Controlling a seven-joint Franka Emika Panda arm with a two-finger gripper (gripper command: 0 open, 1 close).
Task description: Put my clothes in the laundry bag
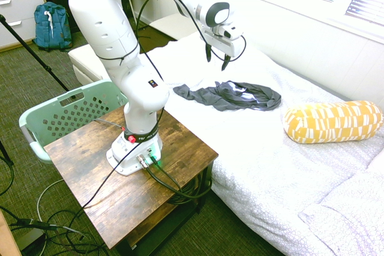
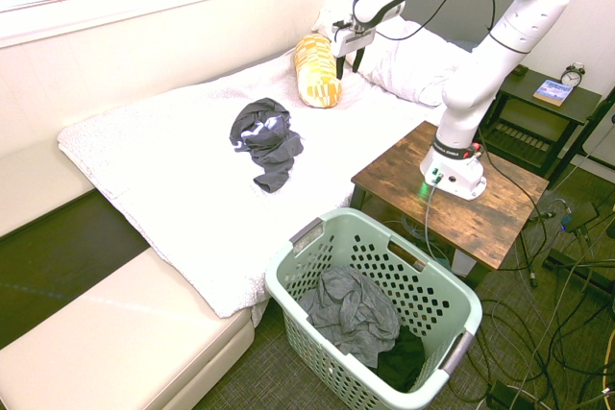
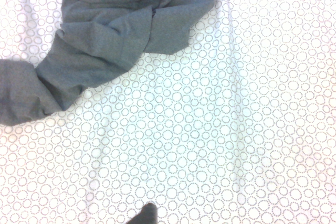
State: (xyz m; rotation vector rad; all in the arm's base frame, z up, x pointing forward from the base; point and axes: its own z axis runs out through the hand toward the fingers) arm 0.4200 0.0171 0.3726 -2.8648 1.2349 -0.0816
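The clothes [image 1: 231,95], a dark grey garment with white patches, lie crumpled on the white bed [image 1: 270,148]. They also show on the bed in the second exterior view [image 2: 264,141] and as grey folds in the wrist view [image 3: 121,30]. My gripper [image 1: 217,58] hangs open and empty above the bed, a little behind the clothes and apart from them; in the second exterior view the gripper [image 2: 348,60] is near the pillow. The mint-green laundry bag [image 2: 432,280] stands on the floor beside the bed and holds another grey garment [image 2: 351,309]. The same laundry bag [image 1: 78,115] sits behind the wooden table.
A yellow patterned pillow [image 1: 333,121] lies on the bed to the right of the clothes. The arm stands on a wooden side table [image 1: 90,172] between bed and basket. A blue backpack [image 1: 51,25] leans by drawers at the back. A nightstand carries a clock [image 2: 574,74].
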